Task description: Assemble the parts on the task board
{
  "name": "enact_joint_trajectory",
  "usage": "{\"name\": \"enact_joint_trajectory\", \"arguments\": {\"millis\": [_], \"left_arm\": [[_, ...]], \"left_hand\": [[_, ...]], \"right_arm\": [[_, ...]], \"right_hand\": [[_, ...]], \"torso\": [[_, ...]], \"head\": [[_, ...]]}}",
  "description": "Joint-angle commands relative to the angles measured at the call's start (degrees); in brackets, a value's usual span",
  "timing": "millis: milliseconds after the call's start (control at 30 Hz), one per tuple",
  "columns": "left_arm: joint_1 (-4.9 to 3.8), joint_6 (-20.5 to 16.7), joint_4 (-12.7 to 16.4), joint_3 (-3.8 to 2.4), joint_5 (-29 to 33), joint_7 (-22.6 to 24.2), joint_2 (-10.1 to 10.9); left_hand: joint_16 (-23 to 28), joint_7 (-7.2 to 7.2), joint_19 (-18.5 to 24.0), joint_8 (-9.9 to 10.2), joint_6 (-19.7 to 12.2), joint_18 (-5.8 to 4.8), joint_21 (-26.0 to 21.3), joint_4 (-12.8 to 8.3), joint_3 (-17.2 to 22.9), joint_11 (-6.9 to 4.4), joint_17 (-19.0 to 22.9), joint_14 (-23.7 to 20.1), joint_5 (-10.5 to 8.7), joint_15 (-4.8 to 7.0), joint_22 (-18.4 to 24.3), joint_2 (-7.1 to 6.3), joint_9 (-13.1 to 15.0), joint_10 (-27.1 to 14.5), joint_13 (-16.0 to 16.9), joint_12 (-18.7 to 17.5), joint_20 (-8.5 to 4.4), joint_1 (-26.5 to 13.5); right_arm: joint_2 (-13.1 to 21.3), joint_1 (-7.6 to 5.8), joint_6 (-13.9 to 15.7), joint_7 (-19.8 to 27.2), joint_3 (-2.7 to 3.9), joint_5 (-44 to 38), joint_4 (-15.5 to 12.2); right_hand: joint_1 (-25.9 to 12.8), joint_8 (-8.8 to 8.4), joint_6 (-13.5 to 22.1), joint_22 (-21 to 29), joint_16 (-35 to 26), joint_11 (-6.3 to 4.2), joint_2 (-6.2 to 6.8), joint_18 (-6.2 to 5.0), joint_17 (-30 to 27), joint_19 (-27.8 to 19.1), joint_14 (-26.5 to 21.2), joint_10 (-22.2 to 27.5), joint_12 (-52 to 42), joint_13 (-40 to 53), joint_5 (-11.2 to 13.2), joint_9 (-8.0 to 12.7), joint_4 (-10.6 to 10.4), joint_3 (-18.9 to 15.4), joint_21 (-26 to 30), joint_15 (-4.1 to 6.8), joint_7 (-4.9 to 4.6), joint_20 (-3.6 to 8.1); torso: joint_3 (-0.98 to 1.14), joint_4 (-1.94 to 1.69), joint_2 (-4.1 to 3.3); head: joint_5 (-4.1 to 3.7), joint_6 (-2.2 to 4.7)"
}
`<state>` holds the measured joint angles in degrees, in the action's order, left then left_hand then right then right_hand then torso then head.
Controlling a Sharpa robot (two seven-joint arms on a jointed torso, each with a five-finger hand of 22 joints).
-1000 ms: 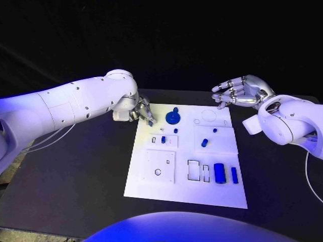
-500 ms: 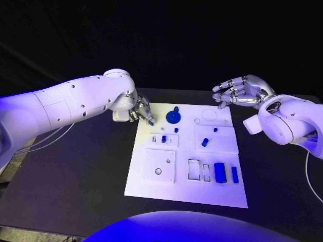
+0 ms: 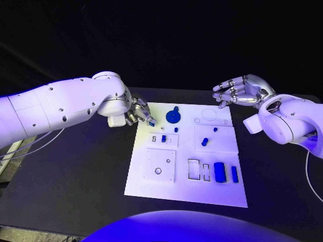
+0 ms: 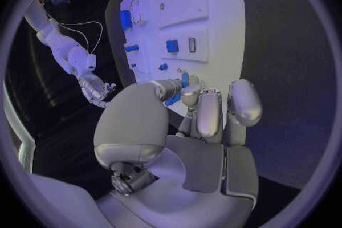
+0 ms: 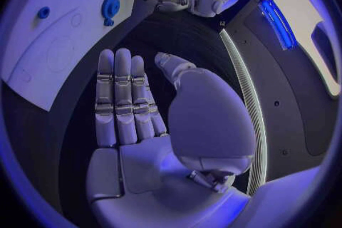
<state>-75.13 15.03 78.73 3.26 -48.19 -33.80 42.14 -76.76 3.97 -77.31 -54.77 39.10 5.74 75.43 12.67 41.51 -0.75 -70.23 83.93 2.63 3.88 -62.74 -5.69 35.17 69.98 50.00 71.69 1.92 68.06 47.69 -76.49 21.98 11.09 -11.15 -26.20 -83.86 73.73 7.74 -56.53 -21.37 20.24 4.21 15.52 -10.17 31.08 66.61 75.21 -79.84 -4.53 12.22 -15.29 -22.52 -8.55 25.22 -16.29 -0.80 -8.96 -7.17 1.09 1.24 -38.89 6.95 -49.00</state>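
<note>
Across the middle of the head view lies the white task board [image 3: 183,156] with blue parts on it, among them a round disc [image 3: 173,117] near its upper edge and two upright bars [image 3: 220,172] at lower right; the left hand [image 3: 140,113] pinches a small blue part [image 3: 151,122] at the board's upper left corner, while the right hand [image 3: 238,91] hangs upper right, off the board, fingers apart and holding nothing. Seen from the left wrist, that hand's fingertips [image 4: 191,91] close on the small blue piece [image 4: 184,79] at the board's edge. From the right wrist, the right hand [image 5: 142,119] lies flat with straight fingers over the dark table [image 5: 171,34], the board [image 5: 64,28] at upper left.
</note>
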Motion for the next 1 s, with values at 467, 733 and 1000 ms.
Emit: {"name": "enact_joint_trajectory", "arguments": {"millis": [467,733,1000], "left_arm": [[2.59,-10.8,9.4,0.21,-6.4,2.4,4.8],[3.08,-8.1,10.3,0.39,-7.2,1.7,4.7],[3.17,-5.1,9.8,0.45,-7.9,1.0,3.8]], "left_hand": [[0.1,-0.54,-1.3,-1.2,0.6,-0.59,1.3,-8.6,11.4,-0.21,-0.1,1.1,0.17,0.62,-2.0,-1.44,3.8,1.9,1.0,0.9,-0.14,-1.5],[0.1,-0.54,-1.4,-1.2,0.7,-0.62,1.4,-8.8,11.9,-0.22,-0.1,1.1,0.17,0.63,-2.1,-1.57,3.8,1.9,1.0,0.9,-0.15,-1.6],[0.1,-0.54,-1.4,-1.2,0.7,-0.62,1.4,-8.8,12.0,-0.22,-0.1,1.1,0.17,0.64,-2.1,-1.64,3.8,2.0,1.1,0.9,-0.15,-1.7]], "right_arm": [[0.0,0.30,-0.7,0.4,-0.01,0.1,0.3],[-0.1,0.40,-0.8,0.4,-0.01,0.1,0.3],[-0.1,0.45,-0.7,0.4,-0.01,0.1,0.3]], "right_hand": [[-0.5,-0.02,0.5,0.1,-0.2,0.02,0.04,-0.26,0.1,0.1,-0.4,0.3,0.4,0.0,0.1,-0.1,-0.3,0.1,0.2,-0.19,0.05,-0.23],[-0.5,-0.01,0.6,0.1,-0.3,0.03,0.05,-0.26,0.2,0.2,-0.4,0.3,0.4,0.1,0.1,-0.1,-0.4,0.1,0.3,-0.20,0.05,-0.24],[-0.5,0.00,0.6,0.2,-0.3,0.04,0.04,-0.26,0.3,0.2,-0.4,0.3,0.4,0.1,0.1,-0.1,-0.4,0.0,0.3,-0.20,0.04,-0.25]], "torso": [[-0.05,0.05,-0.01],[-0.04,0.05,-0.08],[-0.05,0.03,-0.07]], "head": [[0.54,-0.48],[0.59,-0.77],[0.61,-0.97]]}}
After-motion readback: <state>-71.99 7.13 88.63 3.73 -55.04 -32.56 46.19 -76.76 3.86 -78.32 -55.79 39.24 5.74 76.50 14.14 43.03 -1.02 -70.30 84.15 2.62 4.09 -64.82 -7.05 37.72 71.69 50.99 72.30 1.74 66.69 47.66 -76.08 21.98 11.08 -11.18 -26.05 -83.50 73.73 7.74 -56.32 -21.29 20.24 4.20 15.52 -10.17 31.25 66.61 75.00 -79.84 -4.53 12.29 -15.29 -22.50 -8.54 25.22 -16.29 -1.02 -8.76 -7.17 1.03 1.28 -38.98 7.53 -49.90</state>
